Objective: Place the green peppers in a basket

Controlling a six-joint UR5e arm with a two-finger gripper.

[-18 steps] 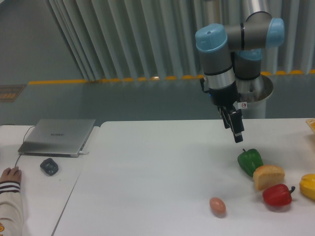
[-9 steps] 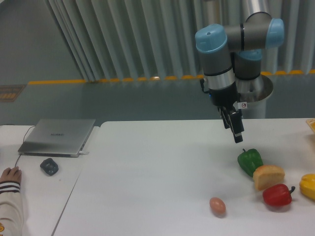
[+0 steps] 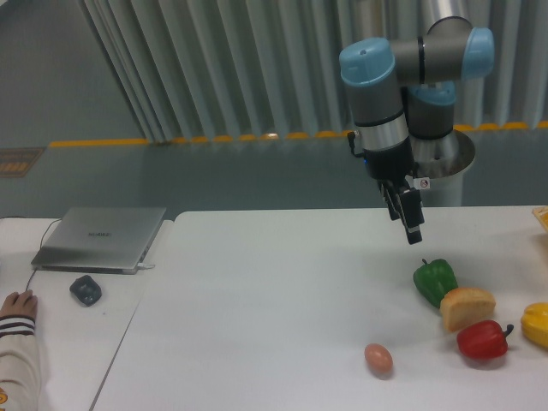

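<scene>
Black two-finger gripper (image 3: pixel 415 237) hangs above white table (image 3: pixel 257 300), holding nothing; finger gap cannot be told. Glossy dark-green lobed bell pepper (image 3: pixel 435 280) sits at its 5 o'clock, touching tan bread roll (image 3: pixel 467 307).

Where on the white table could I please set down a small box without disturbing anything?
The wide bare stretch of the white table, between its left edge and the brown egg, is free. The right side is crowded: glossy green bell pepper, bread roll, red bell pepper.
</scene>
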